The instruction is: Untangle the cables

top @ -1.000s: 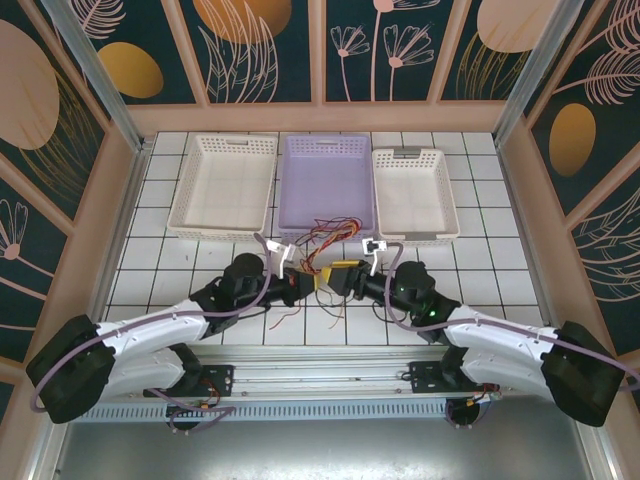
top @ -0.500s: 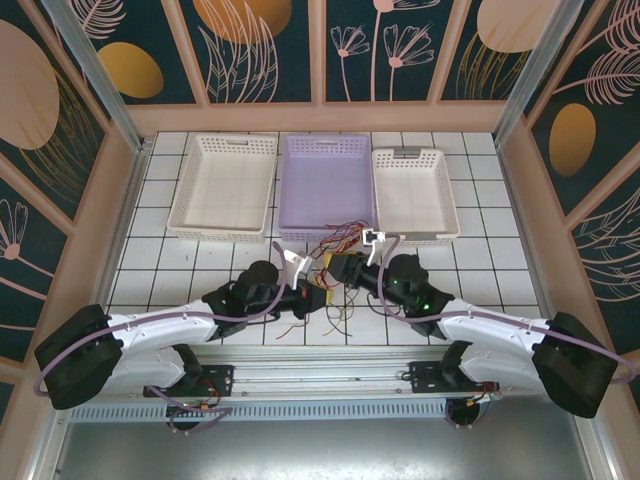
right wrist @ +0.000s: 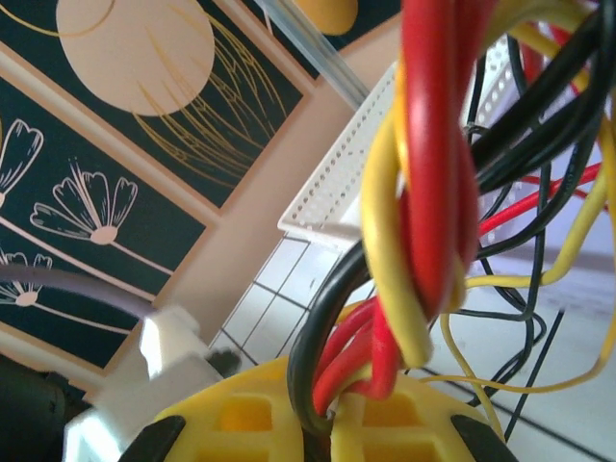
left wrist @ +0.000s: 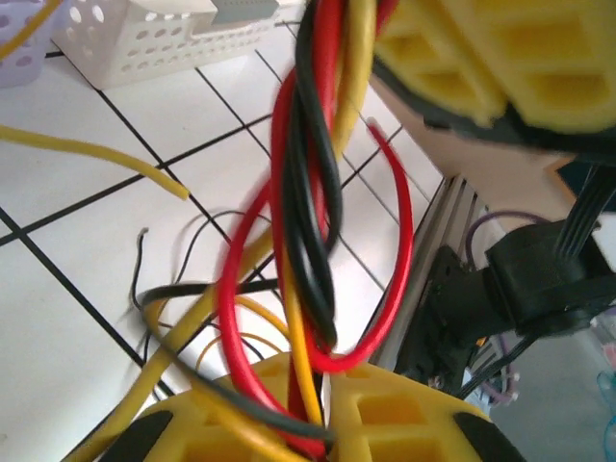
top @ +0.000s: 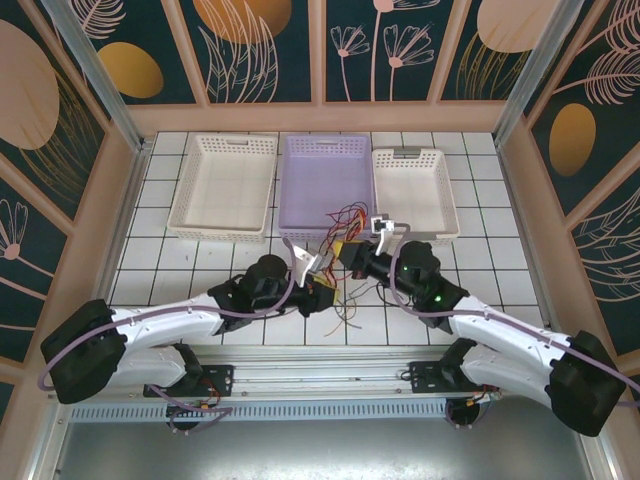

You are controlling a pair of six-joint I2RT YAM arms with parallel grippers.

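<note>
The cables (top: 345,222) are a twisted bundle of thin red, yellow and black wires, held by my right gripper just in front of the lilac basket (top: 328,180). My left gripper (top: 322,291) is opening to let go of the bundle's lower end; in the left wrist view the wires (left wrist: 308,192) run into the narrow slit between its yellow fingers (left wrist: 332,416). My right gripper (top: 351,262) is shut on the upper end, where red and black strands (right wrist: 433,173) vanish between its pads (right wrist: 342,423). Its yellow fingers (left wrist: 500,58) sit close above the left's. Loose ends (top: 346,306) trail on the tiles.
Three baskets stand in a row at the back: a white one (top: 225,185) on the left, the lilac one in the middle, a smaller white one (top: 415,195) on the right. White tiled floor (top: 180,270) lies open on both sides of the arms.
The right gripper has closed on the bundle. The left gripper has moved slightly right and back, and the two grippers are now further apart.
</note>
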